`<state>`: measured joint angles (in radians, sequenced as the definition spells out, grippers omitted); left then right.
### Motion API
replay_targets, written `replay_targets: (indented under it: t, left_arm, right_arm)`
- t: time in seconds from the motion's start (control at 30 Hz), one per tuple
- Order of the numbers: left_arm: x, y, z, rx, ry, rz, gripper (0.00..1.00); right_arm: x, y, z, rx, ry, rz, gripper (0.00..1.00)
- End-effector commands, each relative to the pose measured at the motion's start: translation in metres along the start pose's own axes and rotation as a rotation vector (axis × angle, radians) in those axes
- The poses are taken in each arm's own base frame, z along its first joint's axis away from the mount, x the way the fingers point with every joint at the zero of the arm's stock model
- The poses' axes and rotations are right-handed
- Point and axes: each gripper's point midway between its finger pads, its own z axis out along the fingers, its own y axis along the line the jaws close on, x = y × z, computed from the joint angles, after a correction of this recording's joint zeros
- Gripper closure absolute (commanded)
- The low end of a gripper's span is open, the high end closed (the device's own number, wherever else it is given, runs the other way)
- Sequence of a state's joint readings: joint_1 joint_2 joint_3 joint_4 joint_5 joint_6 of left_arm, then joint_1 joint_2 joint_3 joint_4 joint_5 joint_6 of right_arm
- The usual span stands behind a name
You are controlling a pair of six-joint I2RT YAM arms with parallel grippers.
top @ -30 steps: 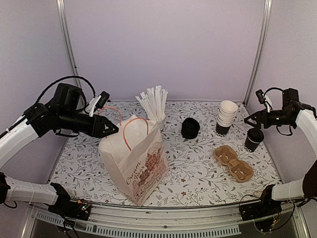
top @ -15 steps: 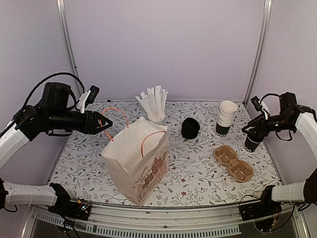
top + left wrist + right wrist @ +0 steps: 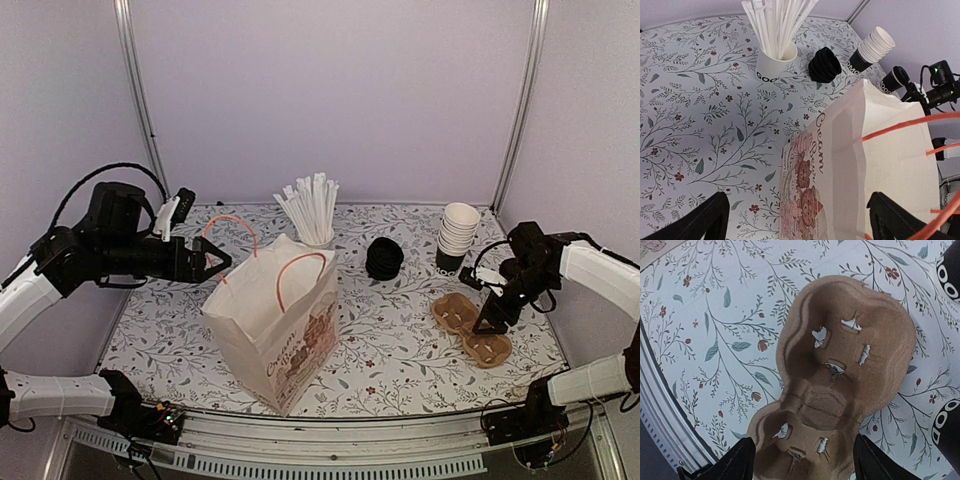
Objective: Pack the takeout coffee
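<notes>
The takeout coffee (image 3: 894, 78), a black cup with a black lid, stands at the back right in the left wrist view; in the top view my right arm hides it. A black cup wall (image 3: 946, 427) shows at the right wrist view's lower right edge. My right gripper (image 3: 490, 325) (image 3: 805, 465) hangs open just above the brown cup carrier (image 3: 470, 330) (image 3: 840, 375), holding nothing. My left gripper (image 3: 218, 262) (image 3: 800, 225) is wide open beside the white paper bag (image 3: 275, 320) (image 3: 850, 170); the bag's top edge lies between its fingers, and the orange handles (image 3: 228, 222) hang free.
A white cup of straws (image 3: 315, 215) stands at the back middle, with a stack of black lids (image 3: 384, 258) to its right. Lidless stacked cups (image 3: 457, 237) (image 3: 951, 262) stand behind the carrier. Frame posts rise at both back corners.
My left gripper has opened wide and let go of the bag's orange handle. My right arm has swung from beside the coffee down over the cup carrier.
</notes>
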<state>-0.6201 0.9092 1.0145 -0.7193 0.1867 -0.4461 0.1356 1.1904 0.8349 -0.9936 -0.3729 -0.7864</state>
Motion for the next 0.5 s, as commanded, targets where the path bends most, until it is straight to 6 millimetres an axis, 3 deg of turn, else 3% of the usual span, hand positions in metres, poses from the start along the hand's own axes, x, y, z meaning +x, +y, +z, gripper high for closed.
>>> replay_targets:
  t: [0.0,0.23,0.47]
  left_arm:
    - [-0.008,0.013,-0.005,-0.079,-0.074,-0.027,0.00]
    - [-0.006,0.026,-0.012,-0.129,-0.135,-0.046,0.00]
    - [-0.002,0.037,-0.014,-0.174,-0.146,-0.060,0.00]
  right_arm:
    - [0.010,-0.028,0.021,0.089,0.095,0.098,0.31]
    - [0.006,-0.028,0.028,0.075,0.096,0.135,0.34]
    - [0.012,-0.022,0.047,0.058,0.185,0.156,0.40]
